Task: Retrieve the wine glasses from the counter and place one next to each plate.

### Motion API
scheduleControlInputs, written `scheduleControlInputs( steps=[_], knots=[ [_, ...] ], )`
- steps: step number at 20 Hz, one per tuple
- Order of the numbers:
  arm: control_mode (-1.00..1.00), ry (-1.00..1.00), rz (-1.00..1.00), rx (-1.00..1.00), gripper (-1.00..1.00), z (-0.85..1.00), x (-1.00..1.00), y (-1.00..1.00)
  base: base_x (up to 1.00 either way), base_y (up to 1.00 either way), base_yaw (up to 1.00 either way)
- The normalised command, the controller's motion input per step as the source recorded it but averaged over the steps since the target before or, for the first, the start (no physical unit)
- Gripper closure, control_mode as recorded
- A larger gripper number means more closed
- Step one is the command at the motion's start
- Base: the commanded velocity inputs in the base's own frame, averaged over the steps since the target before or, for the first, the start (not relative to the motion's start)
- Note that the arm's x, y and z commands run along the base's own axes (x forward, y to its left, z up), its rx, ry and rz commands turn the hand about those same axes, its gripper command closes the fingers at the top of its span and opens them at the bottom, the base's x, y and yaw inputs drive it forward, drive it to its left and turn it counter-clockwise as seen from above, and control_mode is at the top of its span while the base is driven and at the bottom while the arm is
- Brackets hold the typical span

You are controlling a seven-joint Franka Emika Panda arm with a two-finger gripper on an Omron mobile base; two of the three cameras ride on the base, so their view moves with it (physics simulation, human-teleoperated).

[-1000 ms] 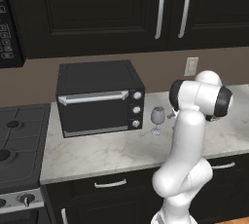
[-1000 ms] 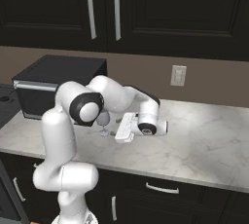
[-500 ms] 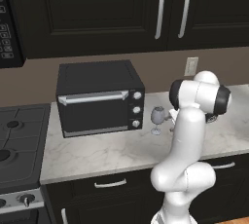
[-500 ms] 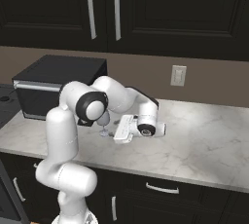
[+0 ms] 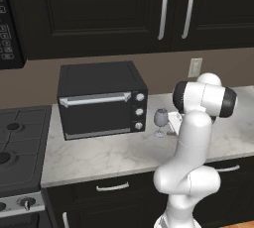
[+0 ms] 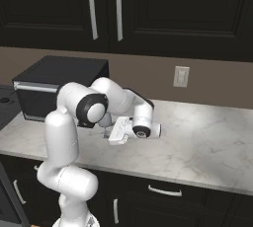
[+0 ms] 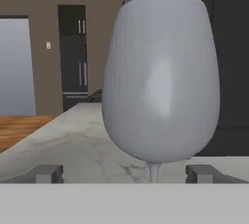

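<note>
We see the marbled surface [image 5: 99, 155] carrying a black toaster oven [image 5: 101, 99] (door shut). Just right of the oven stands one wine glass [image 5: 160, 121], upright. The pincer [image 7: 125, 173] is spread, a fingertip [image 7: 46, 173] either side of the stem, not touching.

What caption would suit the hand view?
Open pincer closing in on a grey opaque stemmed wine glass standing upright on the white-grey marbled stone counter.

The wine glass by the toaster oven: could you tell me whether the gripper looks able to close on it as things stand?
Probably yes: the gripper is open, its fingertips either side of the wine glass, nothing between.
</note>
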Motion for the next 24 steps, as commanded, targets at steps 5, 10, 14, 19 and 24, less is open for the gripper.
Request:
scheduleControlInputs(
  steps=[5, 10, 14, 19, 24],
  knots=[
    [-1.00, 0.06, 0.00, 0.00, -1.00, -0.06, 0.00, 0.00, 0.00, 0.00, 0.00],
    [-1.00, 0.10, 0.00, 0.00, -1.00, -0.02, 0.01, 0.01, 0.00, 0.00, 0.00],
    [-1.00, 0.12, 0.00, 0.00, -1.00, 0.00, 0.03, 0.08, 0.00, 0.00, 0.00],
    [-1.00, 0.09, 0.00, 0.00, -1.00, -0.01, 0.01, 0.04, 0.00, 0.00, 0.00],
    [-1.00, 0.04, -0.01, 0.00, -1.00, -0.02, 0.06, 0.06, 0.00, 0.00, 0.00]
  ],
)
